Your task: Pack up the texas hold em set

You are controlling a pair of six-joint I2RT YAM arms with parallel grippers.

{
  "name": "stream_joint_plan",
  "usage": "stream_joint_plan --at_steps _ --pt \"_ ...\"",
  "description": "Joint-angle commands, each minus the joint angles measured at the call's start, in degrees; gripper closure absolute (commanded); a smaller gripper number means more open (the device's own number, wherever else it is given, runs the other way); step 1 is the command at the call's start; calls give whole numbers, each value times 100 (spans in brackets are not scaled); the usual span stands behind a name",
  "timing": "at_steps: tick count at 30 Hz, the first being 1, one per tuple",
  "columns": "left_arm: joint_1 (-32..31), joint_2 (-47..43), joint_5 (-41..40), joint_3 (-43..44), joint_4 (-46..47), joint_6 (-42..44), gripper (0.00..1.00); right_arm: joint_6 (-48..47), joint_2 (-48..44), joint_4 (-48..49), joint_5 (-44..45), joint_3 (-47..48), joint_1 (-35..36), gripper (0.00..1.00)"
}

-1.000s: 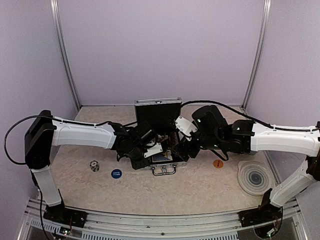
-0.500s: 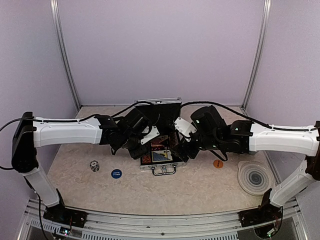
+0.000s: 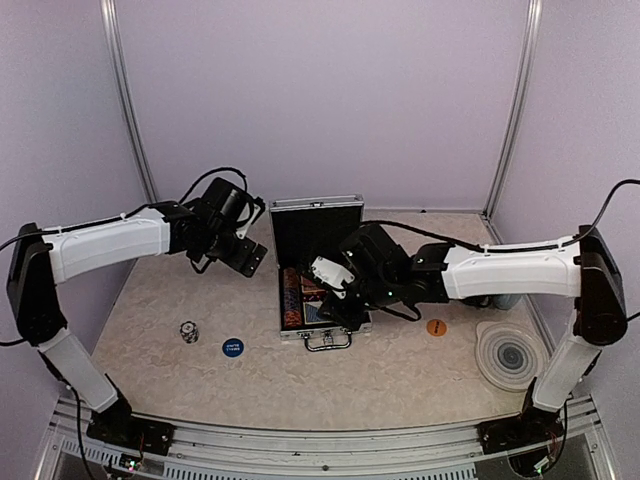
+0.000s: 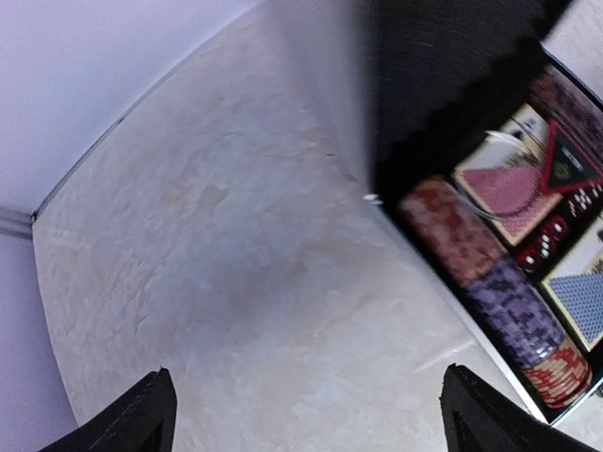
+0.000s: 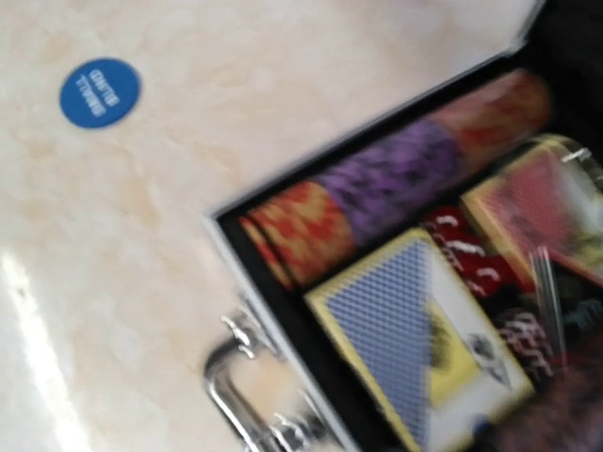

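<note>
The ribbed silver case (image 3: 315,228) lies open mid-bench (image 3: 400,385) toward the back edge, black lining cradling a roll of mottled chips (image 4: 490,282) and a flat, diamond-patterned blue deck (image 5: 386,320), while the left gripper (image 4: 306,424) hangs splayed and empty to its left, and the right gripper (image 3: 340,300), low over the tray, hides its grip.

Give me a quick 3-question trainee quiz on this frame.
1. True or false: the case is shut.
2. Which button lies on the table on the left arm's side of the case? A) blue B) orange C) green
3. Which hand is over the case's contents?
Key: 1 false, it stands open. 2 A, the blue button. 3 the right hand.
</note>
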Motion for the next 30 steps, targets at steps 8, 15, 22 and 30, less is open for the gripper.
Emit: stream_joint_plan --at_steps 8,15,22,30 --pt "1322 -1880 554 -862 297 -1536 1 -124 1822 -48 -1347 1441 -3 91" --pt "1551 -1980 220 -1086 -15 -1834 1 -188 2473 -335 -1518 2035 -5 91" --pt "1648 -2164 234 -1210 89 -1789 1 -197 2825 -439 -1404 2262 -29 91" --pt "1664 -2141 349 -1251 194 -1784 1 167 3007 -237 -1097 2412 -401 92"
